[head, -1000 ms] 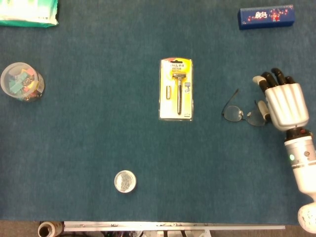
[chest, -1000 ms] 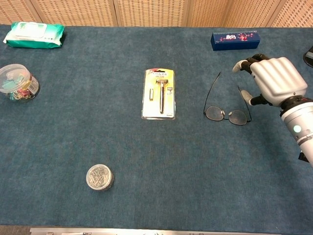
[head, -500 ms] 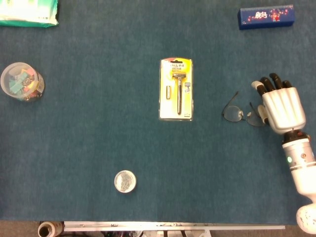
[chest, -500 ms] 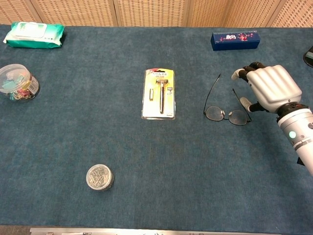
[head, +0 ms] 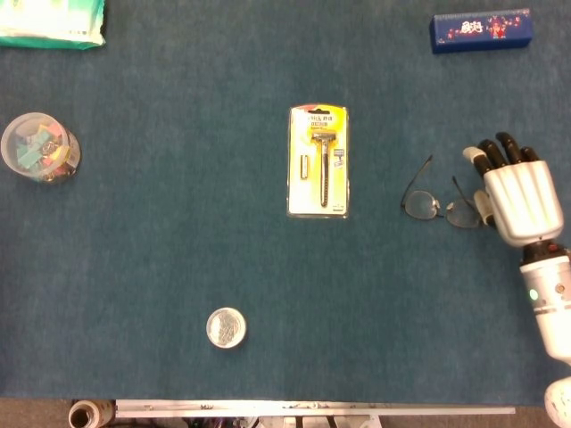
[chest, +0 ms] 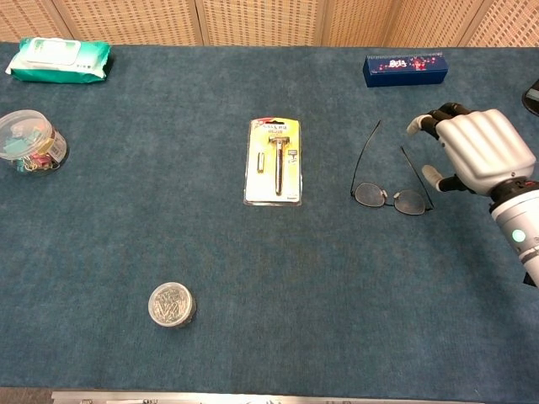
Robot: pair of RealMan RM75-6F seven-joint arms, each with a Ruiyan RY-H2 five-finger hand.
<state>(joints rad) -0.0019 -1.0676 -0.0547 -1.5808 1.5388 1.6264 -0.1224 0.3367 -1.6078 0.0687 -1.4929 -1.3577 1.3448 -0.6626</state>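
The right hand (chest: 480, 151) hangs near the right edge of the tabletop (chest: 337, 295), just beside the glasses (chest: 390, 181), whose arms point toward the far edge. Between the glasses and the razor pack (chest: 274, 161) at mid-tabletop lies a bare strip wide enough for a hand to pass. The blue box (chest: 405, 69) stands near the far right corner, well apart from the hand. The whole near half is bare apart from the small round tin (chest: 172, 304) toward the near left. Along the left edge sit the clip jar (chest: 30, 141) and, at the far left corner, the wipes pack (chest: 59, 59).
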